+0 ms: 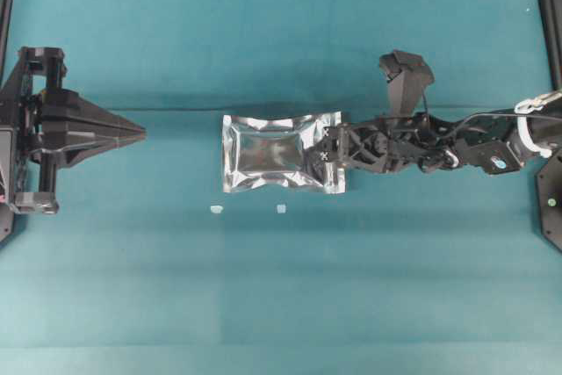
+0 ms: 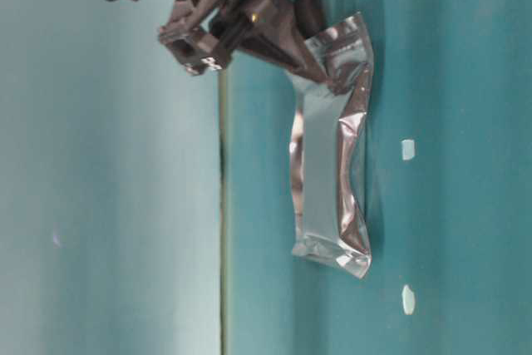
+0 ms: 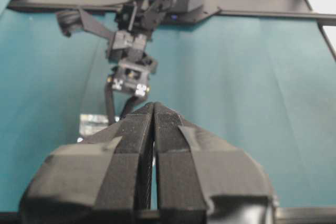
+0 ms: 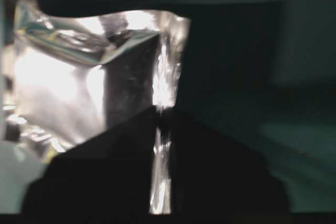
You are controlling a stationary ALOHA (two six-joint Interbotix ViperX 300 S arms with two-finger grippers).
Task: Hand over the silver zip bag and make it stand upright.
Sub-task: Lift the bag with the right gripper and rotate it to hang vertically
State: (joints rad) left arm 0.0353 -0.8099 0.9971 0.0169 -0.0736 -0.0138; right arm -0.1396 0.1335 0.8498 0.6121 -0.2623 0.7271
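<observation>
The silver zip bag [image 1: 272, 154] is a shiny crinkled foil pouch lying in the middle of the teal cloth. My right gripper [image 1: 320, 148] reaches in from the right and is shut on the bag's right sealed edge. In the right wrist view a strip of foil runs between the dark fingers, where the gripper [image 4: 161, 114] pinches the bag [image 4: 68, 82]. The table-level view shows the same grip [image 2: 332, 72] at one end of the bag [image 2: 328, 180]. My left gripper [image 1: 140, 133] rests far to the left, shut and holding nothing, its pads pressed together [image 3: 153, 109].
Two tiny white bits [image 1: 215, 209] [image 1: 281, 208] lie on the cloth just in front of the bag. Black frame rails stand at the left and right table edges. A fold line crosses the cloth behind the bag.
</observation>
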